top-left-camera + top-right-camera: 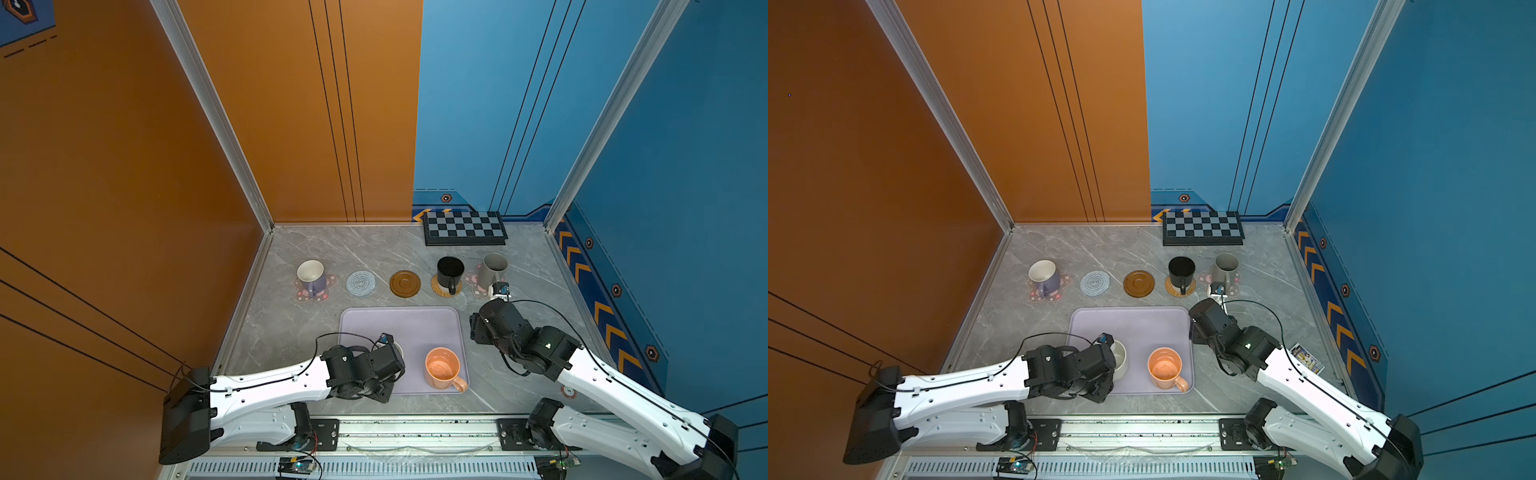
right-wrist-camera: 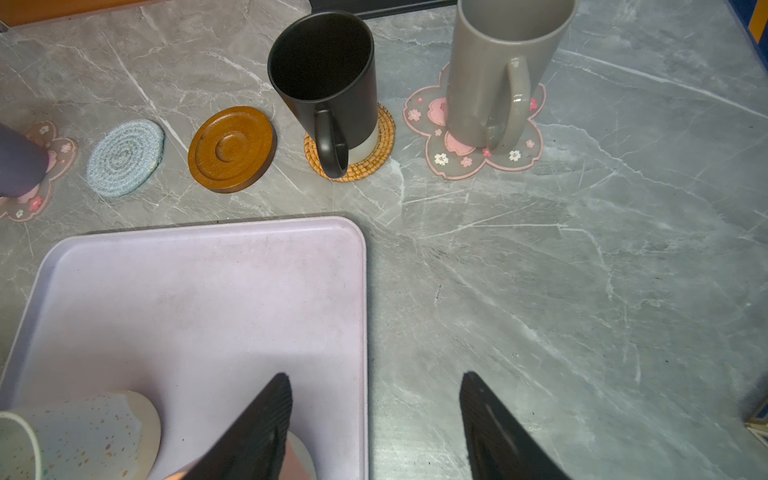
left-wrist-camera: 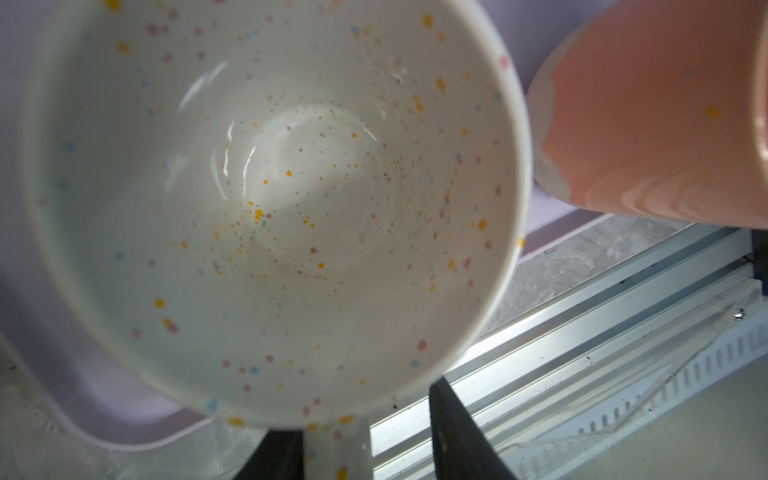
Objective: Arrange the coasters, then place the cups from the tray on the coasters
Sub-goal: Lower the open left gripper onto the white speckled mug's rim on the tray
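Observation:
On the lavender tray [image 1: 403,324] stand the white speckled cup [image 3: 266,199] and the orange cup [image 1: 442,368]. My left gripper [image 3: 361,415] is open. The speckled cup's handle [image 3: 336,449] lies between its fingers, against one finger and with a gap to the other. My right gripper [image 2: 376,376] hangs open and empty over the tray's right edge. Behind the tray, in a row, the lavender cup [image 1: 311,274] stands on a pink flower coaster [image 1: 326,293]. Then come the bare spiral coaster [image 1: 360,283] and the bare wooden coaster [image 1: 405,284]. The black cup [image 1: 450,270] stands on the rattan coaster [image 1: 438,289]. The grey cup [image 1: 492,268] stands on a pink flower coaster [image 1: 473,282].
A black-and-grey chequered board [image 1: 465,228] lies against the back wall. A small printed card [image 1: 1306,358] lies near the right wall. Walls close the left, back and right sides, and a metal rail [image 1: 415,428] runs along the front.

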`<state>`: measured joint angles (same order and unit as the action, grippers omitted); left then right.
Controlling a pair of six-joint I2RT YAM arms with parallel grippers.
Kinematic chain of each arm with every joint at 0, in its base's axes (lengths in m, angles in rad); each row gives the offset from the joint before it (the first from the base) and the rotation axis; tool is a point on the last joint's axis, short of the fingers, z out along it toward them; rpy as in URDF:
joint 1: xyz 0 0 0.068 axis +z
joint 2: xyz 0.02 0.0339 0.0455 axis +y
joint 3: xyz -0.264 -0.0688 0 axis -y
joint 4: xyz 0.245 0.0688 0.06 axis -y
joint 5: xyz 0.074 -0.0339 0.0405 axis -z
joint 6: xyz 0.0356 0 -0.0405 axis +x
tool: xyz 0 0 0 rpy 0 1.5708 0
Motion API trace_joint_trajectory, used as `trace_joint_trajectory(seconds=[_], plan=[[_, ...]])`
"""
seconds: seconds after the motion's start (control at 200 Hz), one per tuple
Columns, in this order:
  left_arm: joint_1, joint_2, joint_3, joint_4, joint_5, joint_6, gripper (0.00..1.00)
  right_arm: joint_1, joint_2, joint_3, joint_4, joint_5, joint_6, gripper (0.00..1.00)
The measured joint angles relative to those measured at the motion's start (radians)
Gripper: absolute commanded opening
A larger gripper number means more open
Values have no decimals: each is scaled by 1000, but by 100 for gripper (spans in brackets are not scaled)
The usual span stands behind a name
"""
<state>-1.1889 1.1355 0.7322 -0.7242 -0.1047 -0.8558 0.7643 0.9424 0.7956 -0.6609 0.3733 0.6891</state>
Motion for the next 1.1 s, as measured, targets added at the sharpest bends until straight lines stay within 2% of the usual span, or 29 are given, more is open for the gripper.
trace_joint_trajectory(seconds=[0.345, 0.731, 1.101], plan=[[-16, 35, 5, 14, -90, -107, 44, -2, 6, -3, 0, -14, 0, 66], [-23, 135, 45, 18, -95, -115, 43, -4, 6, -5, 0, -29, 0, 66], [-23, 149, 50, 19, -95, -133, 35, -6, 6, -8, 0, -33, 0, 67]])
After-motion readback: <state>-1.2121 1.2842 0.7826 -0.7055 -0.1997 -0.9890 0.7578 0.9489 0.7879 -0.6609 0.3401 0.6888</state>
